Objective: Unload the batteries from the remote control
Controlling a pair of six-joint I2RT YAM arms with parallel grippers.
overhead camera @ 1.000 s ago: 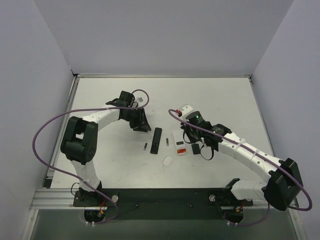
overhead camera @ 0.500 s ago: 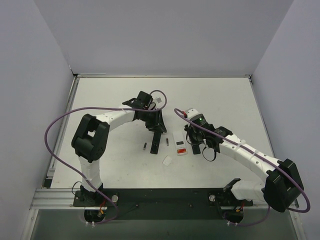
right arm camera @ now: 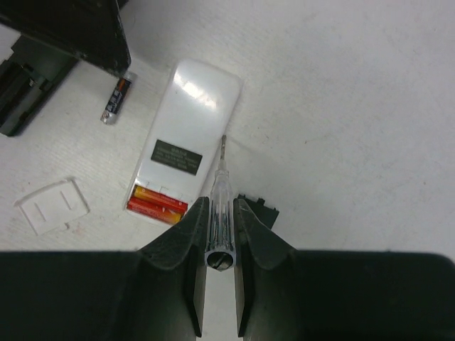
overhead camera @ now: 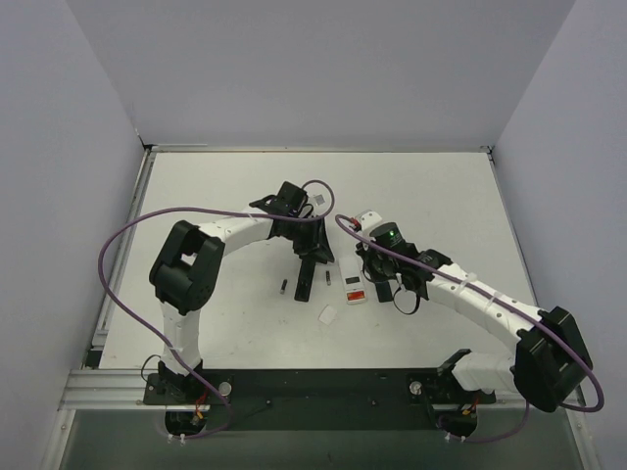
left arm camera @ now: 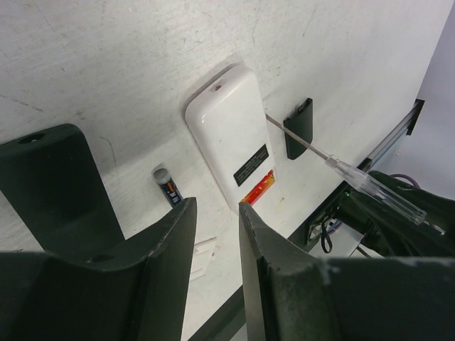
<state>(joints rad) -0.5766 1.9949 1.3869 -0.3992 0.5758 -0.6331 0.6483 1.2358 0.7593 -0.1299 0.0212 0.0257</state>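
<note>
Lying label-up on the bench (right arm camera: 341,85), the white remote (right arm camera: 192,121) has its battery bay (right arm camera: 153,188) uncovered at one end, and two red-and-yellow cells (right arm camera: 158,204) sit side by side inside it. Out of any holder, one dark battery (right arm camera: 117,98) lies on the bench between the white remote and the slim black bar (overhead camera: 304,289), touching neither. A second battery (overhead camera: 284,287) lies on the other side of that bar. The small white cover (right arm camera: 51,204) rests flat near the remote's open end, and a flat black rectangle (right arm camera: 261,206) lies off the remote's opposite long edge. The right pincer (right arm camera: 219,202) is clenched on a clear-handled screwdriver (right arm camera: 219,181), whose metal tip reaches the remote's long edge about midway; whether it touches cannot be told. The left pincer (left arm camera: 215,206) hangs over the far end of the black bar, released, its jaws a narrow gap apart with nothing held between them.
</note>
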